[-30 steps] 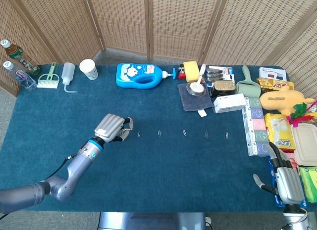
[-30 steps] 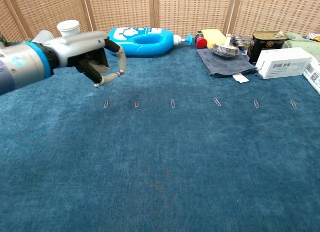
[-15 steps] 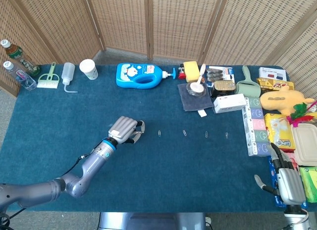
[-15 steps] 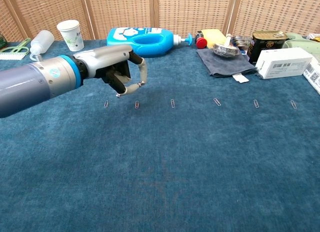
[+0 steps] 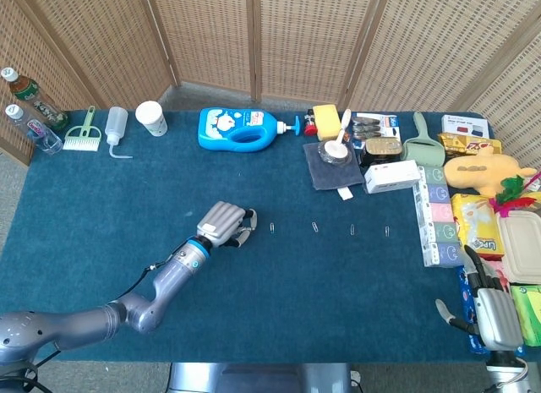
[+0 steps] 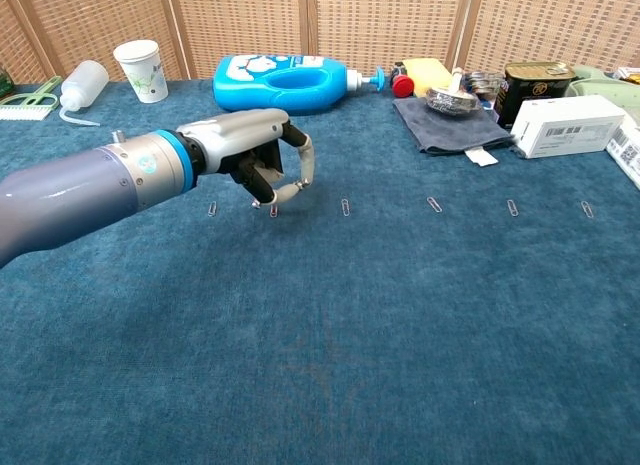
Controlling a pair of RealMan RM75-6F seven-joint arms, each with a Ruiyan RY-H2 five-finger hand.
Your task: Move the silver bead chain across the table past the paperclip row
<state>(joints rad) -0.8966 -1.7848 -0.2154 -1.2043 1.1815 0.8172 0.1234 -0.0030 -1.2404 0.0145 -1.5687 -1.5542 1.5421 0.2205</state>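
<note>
Chest view — left robot hand (image 6: pixel 262 165) curled over paperclip row (image 6: pixel 400 206), chain unseen

Left robot hand (image 6: pixel 262 163) outstretched, fingers curled; right robot hand (image 5: pixel 493 313) raised, fingers apart.

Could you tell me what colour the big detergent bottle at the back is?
Blue, with a blue pump; the detergent bottle shows best in the chest view.

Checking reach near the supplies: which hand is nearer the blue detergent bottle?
Left. The left hand sits mid-table, in front of the blue detergent bottle; the right hand is at the table's far right near edge.
</note>
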